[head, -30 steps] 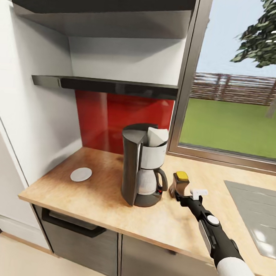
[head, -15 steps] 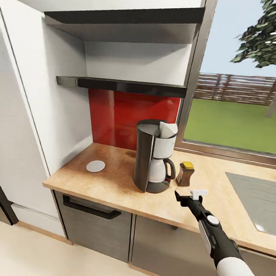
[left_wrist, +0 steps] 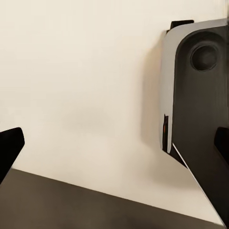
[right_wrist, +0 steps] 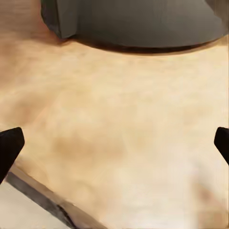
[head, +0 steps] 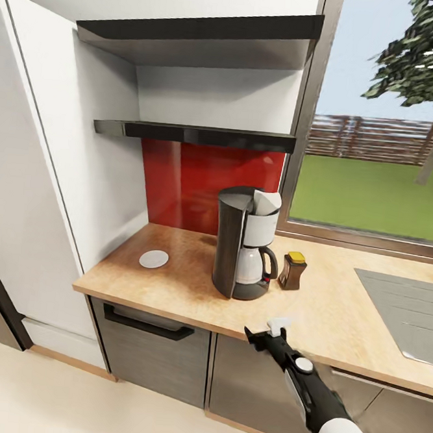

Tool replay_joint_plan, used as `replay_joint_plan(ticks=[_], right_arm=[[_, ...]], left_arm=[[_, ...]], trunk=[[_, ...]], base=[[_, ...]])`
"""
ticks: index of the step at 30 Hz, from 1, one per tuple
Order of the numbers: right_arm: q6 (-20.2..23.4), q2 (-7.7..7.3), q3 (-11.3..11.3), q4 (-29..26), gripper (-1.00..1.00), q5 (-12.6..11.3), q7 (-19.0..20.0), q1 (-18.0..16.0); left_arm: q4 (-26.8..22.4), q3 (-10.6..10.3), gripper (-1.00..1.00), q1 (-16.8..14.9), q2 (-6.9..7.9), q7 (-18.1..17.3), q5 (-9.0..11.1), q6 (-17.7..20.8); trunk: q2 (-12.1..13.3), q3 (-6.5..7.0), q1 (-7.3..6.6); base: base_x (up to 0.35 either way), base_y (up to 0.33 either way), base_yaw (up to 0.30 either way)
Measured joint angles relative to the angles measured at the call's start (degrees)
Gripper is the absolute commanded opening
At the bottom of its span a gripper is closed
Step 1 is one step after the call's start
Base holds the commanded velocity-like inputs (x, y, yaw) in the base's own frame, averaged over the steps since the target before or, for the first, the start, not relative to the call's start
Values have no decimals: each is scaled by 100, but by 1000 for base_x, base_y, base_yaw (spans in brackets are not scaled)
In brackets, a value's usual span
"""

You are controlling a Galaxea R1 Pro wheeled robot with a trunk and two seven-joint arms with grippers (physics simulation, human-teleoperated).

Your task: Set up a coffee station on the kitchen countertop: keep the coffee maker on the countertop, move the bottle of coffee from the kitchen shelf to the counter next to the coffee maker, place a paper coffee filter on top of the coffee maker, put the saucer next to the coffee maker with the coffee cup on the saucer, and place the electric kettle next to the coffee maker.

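Right hand (head: 267, 333) now clear of bottle of coffee (head: 293, 271)

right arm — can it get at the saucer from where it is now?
Probably not directly. The right gripper hangs open off the counter's front edge, and the saucer lies far across, beyond the coffee maker. The counter between is bare, so a sweep along the front edge might get there.

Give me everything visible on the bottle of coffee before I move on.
The bottle of coffee is a small waisted jar with dark brown contents and a yellow-gold lid, which is on. It stands upright on the kitchen countertop, just beside the coffee maker on its window side, near the carafe handle but apart from it. No claw touches it.
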Motion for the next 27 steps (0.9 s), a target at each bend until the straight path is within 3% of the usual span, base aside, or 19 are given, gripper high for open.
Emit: replay_joint_plan(ticks=[3,7,10,15,22,24,27], right_arm=[[-33,140,440,35,100,127,1,172],[-70,200,1206,-401,100,302,-38,528],[-47,209,1412,780,100,336,-28,639],[-37,223,1464,1633,100,329,-111,664],[8,215,1401,2435,100,283,-799,667],[33,212,1264,2686,100,219,-952,667],[238,179,674,2994,100,20,-1452,667]], left_arm=[[-29,-4,100,0,5,-12,-3,-5],[-38,-20,100,3,8,-25,-28,-10],[-46,-29,100,-3,8,-27,-38,-13],[-53,-31,100,-5,4,-28,-46,-19],[-57,-31,100,-5,0,-35,-47,-22],[-62,-33,100,-5,-1,-38,-47,-49],[-202,-32,100,-5,-1,-53,-47,-299]], trunk=[[0,0,0],[-2,2,-1],[0,0,0],[0,0,0],[0,0,0],[0,0,0],[0,1,0]], base=[[0,0,0],[0,0,0],[0,0,0],[0,0,0],[0,0,0],[0,0,0],[0,0,0]])
